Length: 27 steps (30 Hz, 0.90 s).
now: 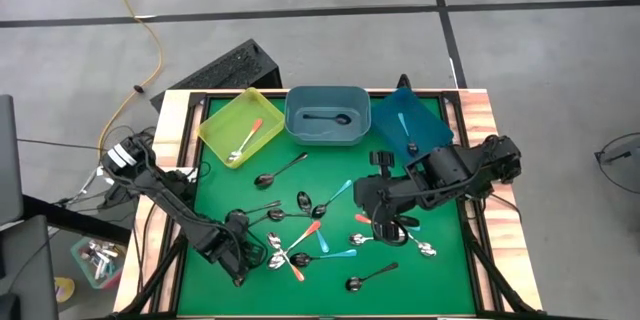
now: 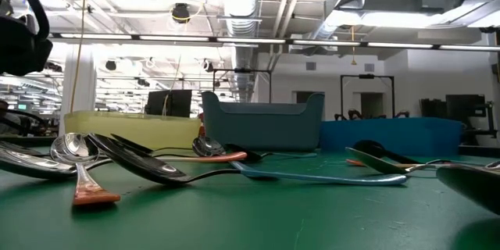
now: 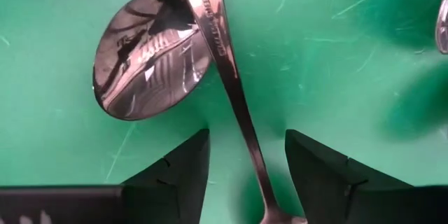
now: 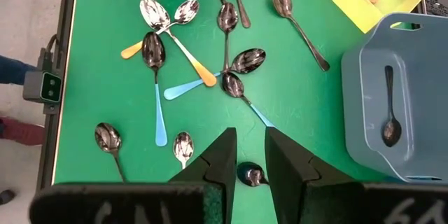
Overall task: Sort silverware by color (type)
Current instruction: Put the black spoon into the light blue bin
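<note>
I take the grey bin [image 1: 328,115] at the far middle of the green worktop [image 1: 440,280] as my landmark and work toward it from the near edge.

Nearest me, well short of the bin and off to its left, my left tool [image 1: 243,250] is down low at the worktop. Its fingers [image 3: 175,171] stand apart on either side of a dark metal spoon's handle [image 3: 234,91], not pinched onto it; the spoon lies flat on the green with another spoon's shiny bowl [image 3: 150,52] just beside it.

Between that tool and the bin, the loose silverware [image 1: 300,235] is scattered across the middle of the worktop: orange-handled, light-blue-handled and plain dark spoons, some crossing one another. One dark spoon [image 1: 368,279] lies alone nearest the near edge.

To the bin's right and short of it, my right tool [image 1: 381,222] hangs over the spoons. Its fingers [image 4: 220,157] have a narrow gap, and a spoon bowl [image 4: 250,175] shows in that gap; I cannot tell whether it is gripped or simply lying below.

Inside the grey bin rests one dark spoon [image 1: 330,118]. Just left of it, the yellow bin [image 1: 215,130] holds an orange-handled spoon [image 1: 245,140]. Just right, the blue bin [image 1: 430,135] holds a light-blue-handled spoon [image 1: 405,132].
</note>
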Motion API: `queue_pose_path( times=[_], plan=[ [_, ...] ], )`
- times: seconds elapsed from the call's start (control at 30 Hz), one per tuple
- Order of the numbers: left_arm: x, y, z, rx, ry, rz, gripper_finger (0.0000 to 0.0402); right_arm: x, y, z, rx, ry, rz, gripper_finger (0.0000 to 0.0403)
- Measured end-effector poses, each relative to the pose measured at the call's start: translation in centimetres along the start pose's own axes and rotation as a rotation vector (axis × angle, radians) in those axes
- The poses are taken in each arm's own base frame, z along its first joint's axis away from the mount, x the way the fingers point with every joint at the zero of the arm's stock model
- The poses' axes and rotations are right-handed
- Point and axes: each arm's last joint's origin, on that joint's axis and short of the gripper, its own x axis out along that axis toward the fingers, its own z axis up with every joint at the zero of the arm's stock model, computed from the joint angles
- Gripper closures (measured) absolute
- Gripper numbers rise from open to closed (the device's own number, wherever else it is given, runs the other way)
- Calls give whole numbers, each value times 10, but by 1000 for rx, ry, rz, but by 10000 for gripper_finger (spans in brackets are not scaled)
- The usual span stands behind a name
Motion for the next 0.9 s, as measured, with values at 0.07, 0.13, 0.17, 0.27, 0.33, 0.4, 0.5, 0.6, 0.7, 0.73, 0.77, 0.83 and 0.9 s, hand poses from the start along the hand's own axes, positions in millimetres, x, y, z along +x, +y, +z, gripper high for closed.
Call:
queue_pose_path(
  times=[0.07,0.13,0.17,0.27,0.33,0.4,0.5,0.6,0.7,0.73,0.77,0.83,0.9],
  plan=[
    [4,0,-1,2,2,23,240,0,0,0,0,0,0,316],
    [7,1,-1,9,6,51,259,0,0,0,0,0,0,316],
    [8,1,-1,14,8,59,270,0,0,0,0,0,0,316],
    [9,2,-1,36,9,73,310,0,0,0,0,1,-1,316],
    [8,3,0,52,9,74,342,0,0,0,0,1,-1,316],
    [8,3,0,63,2,73,377,0,0,0,0,1,-1,316],
    [4,0,-1,65,-9,73,392,0,0,0,0,0,-3,316],
    [-3,-7,-2,86,-41,59,396,0,-1,0,-6,-10,-37,316],
    [-14,-22,-4,104,-83,-36,398,0,-2,1,-9,-23,-74,316],
    [-18,-24,-4,111,-98,-46,398,0,-3,1,-7,-25,-83,316],
    [-20,-26,-4,117,-111,-54,399,1,-5,2,-3,-27,-91,316],
    [-26,-32,-5,112,-130,-84,399,2,-7,3,5,-32,-103,316],
    [-33,-37,-4,104,-160,-120,399,3,-10,4,17,-37,-108,316]
  ],
)
